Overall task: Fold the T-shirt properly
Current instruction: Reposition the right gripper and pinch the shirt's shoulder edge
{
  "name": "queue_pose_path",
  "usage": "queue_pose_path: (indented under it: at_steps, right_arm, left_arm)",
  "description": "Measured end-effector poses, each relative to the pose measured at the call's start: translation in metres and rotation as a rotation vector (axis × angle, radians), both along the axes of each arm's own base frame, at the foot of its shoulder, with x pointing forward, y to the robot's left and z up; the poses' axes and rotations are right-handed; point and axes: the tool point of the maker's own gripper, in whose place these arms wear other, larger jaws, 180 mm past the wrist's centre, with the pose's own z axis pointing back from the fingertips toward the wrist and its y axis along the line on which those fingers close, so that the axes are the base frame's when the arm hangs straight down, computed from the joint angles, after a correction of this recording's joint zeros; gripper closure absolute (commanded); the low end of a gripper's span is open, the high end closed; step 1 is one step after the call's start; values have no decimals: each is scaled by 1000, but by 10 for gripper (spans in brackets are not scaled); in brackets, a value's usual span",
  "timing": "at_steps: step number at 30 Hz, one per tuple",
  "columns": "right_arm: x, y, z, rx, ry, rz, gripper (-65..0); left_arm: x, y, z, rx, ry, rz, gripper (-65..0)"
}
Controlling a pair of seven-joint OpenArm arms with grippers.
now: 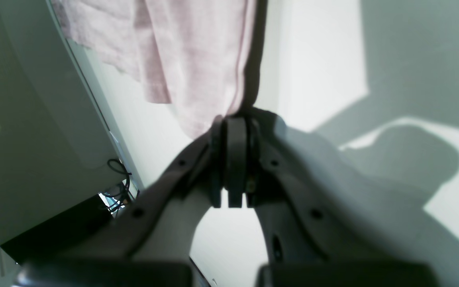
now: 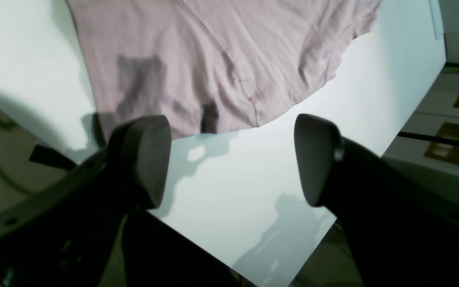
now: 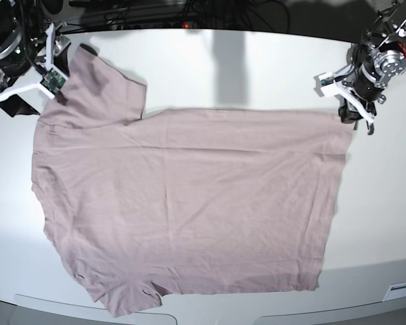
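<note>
The T-shirt lies spread flat on the white worktop. The left gripper has its jaws closed on the T-shirt's hem corner. The right gripper hovers near 1 sleeve, jaws wide apart, holding nothing.

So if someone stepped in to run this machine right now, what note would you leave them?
Left gripper: shut on a far corner of the dusty mauve-pink short-sleeved T-shirt.
Right gripper: open, empty, hovering by the far sleeve at the other end.
The shirt lies spread flat on the white table.
Done: one corner gripped. No fold yet.
Left: probably grip the other side, then fold.
</note>
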Motion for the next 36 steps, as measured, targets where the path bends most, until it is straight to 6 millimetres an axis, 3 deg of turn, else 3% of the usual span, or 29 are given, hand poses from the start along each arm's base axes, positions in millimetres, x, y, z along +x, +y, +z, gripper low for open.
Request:
queue_pose_path:
  at_steps: [7,10,14,19,23,27,36]
  right_arm:
    - [-32,-32,-57,28,206,-93,-479]
    - [-51,-36,-80,43,289,-116,-479]
    - [-54,-17,-95,108,284,-41,-479]
    - [-66,-4,-122,13,336,89,-479]
    - [-60,5,-137,-16,323,108,-479]
    - [-57,12,-141,-27,323,133,-479]
    - [-68,52,-140,246,416,83,-479]
  left_arm:
    - [0,-7,6,-9,12,24,0]
    - [-1,-12,9,-17,13,19,0]
    - [-3,-16,8,-47,28,39,0]
    - [-3,-17,8,-60,32,46,0]
    - [-3,-17,8,-60,32,46,0]
    - [-3,-18,8,-62,32,44,0]
    - [-3,-18,8,-63,32,43,0]
